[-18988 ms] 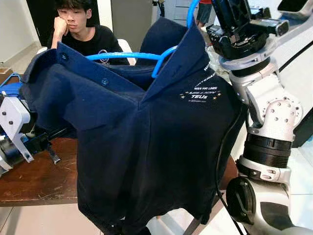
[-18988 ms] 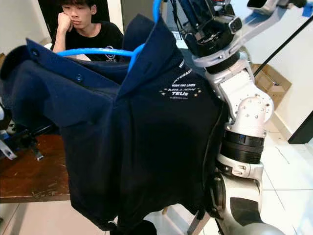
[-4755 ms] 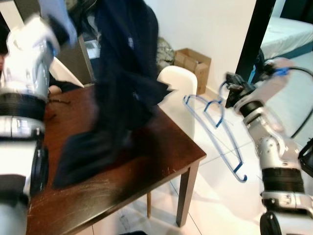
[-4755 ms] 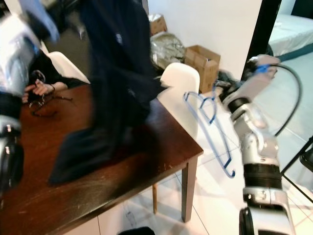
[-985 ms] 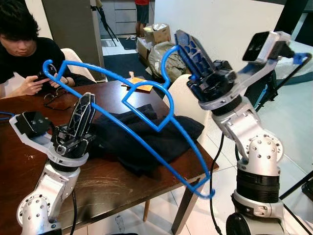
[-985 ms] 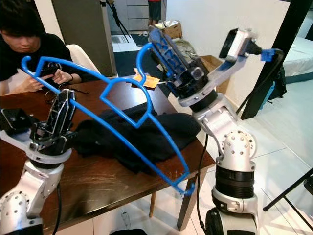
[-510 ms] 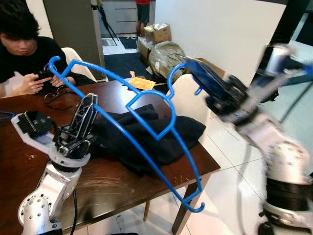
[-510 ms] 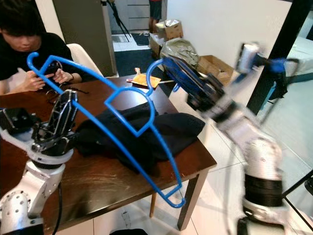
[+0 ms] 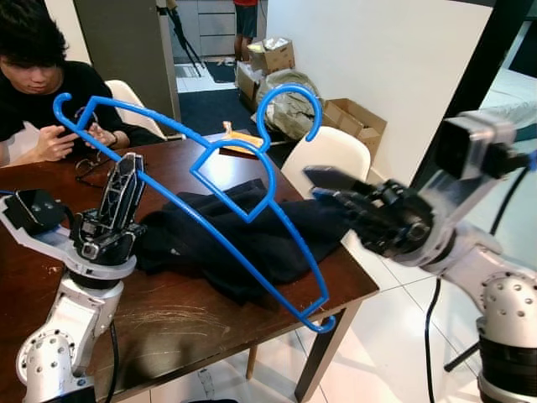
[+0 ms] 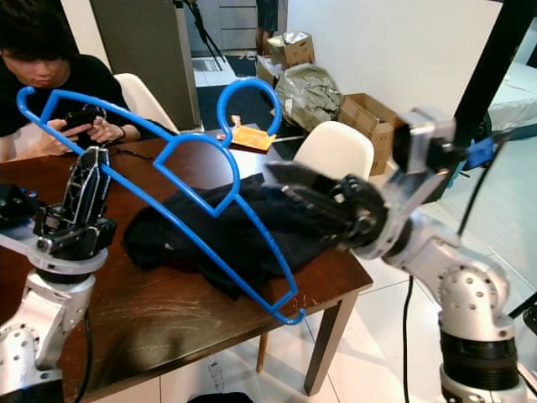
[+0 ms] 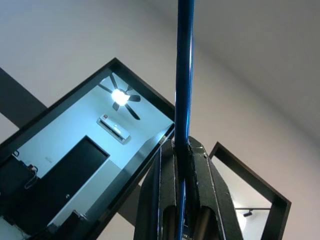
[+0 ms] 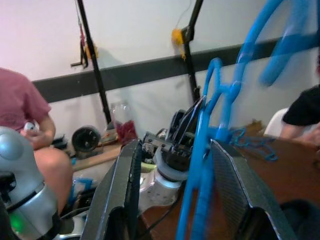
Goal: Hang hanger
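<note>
Blue plastic hanger [image 9: 220,186] held by left gripper [image 9: 122,183], up over the brown wooden table [image 9: 193,315].
Left fingers clamped on its upper bar. Right gripper [image 9: 329,186] spread wide, empty, just off the hanger's lower arm, above the dark crumpled shirt [image 9: 252,235].

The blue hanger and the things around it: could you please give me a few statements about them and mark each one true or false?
1. The left gripper has its jaws shut on the blue hanger. True.
2. The right gripper is clamped on the hanger's hook. False: its jaws are open and it holds nothing, with the hook up above it.
3. The dark shirt hangs on the hanger. False: it lies crumpled on the wooden table.
4. A person sits at the far side of the table. True.
5. A white chair stands beside the table. True.
</note>
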